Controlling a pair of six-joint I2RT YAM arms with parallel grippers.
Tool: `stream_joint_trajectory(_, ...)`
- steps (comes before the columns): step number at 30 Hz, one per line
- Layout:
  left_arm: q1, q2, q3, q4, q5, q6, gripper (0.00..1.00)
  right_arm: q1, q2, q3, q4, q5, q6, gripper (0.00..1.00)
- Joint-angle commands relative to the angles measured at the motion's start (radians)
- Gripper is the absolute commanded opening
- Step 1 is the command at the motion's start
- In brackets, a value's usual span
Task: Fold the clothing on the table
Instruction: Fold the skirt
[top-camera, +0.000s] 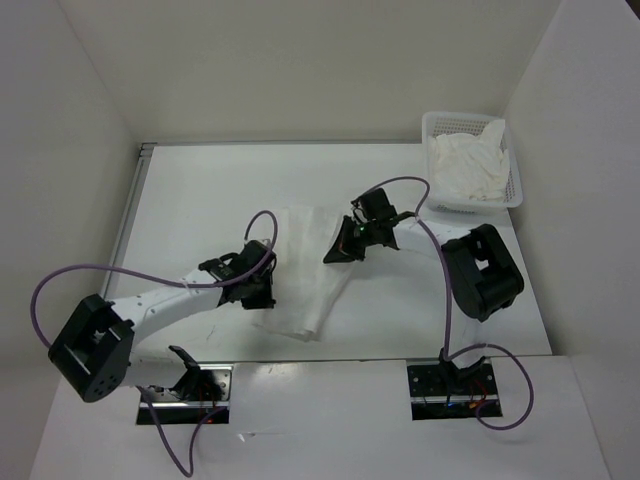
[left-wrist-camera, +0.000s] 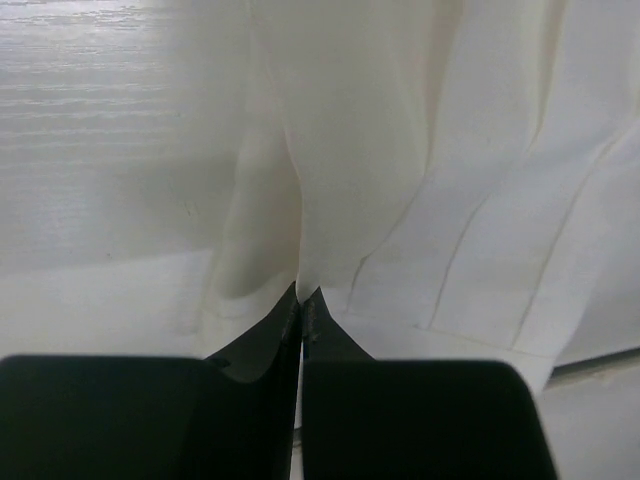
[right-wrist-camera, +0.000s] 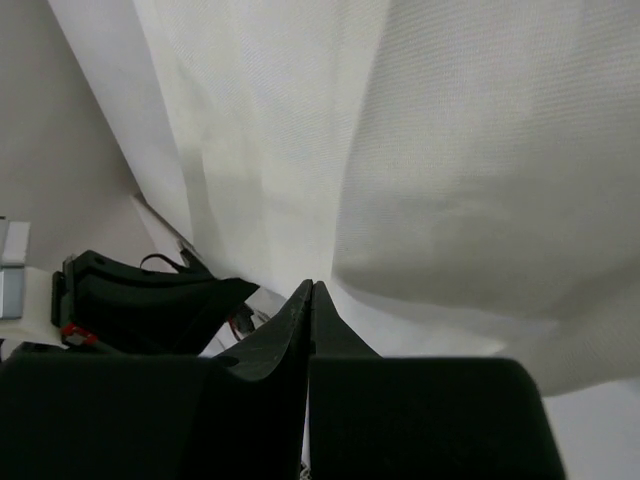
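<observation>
My left tool and right tool each pinch the thin white pleated garment; I judge the fold only started.

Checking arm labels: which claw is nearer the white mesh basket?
Right. The right claw pinches the clothing at its right edge, down-left of the basket; the left claw grips its left edge, farther off.
</observation>
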Motion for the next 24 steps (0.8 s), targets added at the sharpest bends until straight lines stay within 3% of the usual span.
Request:
stream_joint_trajectory(1,0.013,0.055,0.019,0.041,-0.06,-0.017,0.0,0.003,0.019,0.065,0.057,-0.021,0.001,0.0)
stream_joint_trajectory(12,0.088,0.259,0.048,0.081,-0.148,-0.005,0.0,0.003,0.114,0.105,0.048,0.007,-0.009,0.04)
stream_joint_trajectory(17,0.088,0.268,0.059,0.081,-0.148,-0.005,0.0,0.003,0.166,0.124,0.058,0.007,-0.009,0.04)
stream_joint_trajectory(20,0.088,0.279,0.059,0.081,-0.139,-0.005,0.01,0.003,0.179,0.134,0.058,0.007,-0.009,0.11)
stream_joint_trajectory(22,0.088,0.279,0.07,0.06,-0.129,-0.005,0.17,0.003,0.191,0.134,0.058,0.007,-0.009,0.16)
stream_joint_trajectory(23,0.088,0.267,0.07,0.06,-0.129,-0.005,0.32,0.003,0.2,0.134,0.058,0.007,-0.009,0.18)
stream_joint_trajectory(24,0.088,0.239,0.07,0.06,-0.117,-0.005,0.35,0.003,0.2,0.134,0.058,0.007,-0.009,0.2)
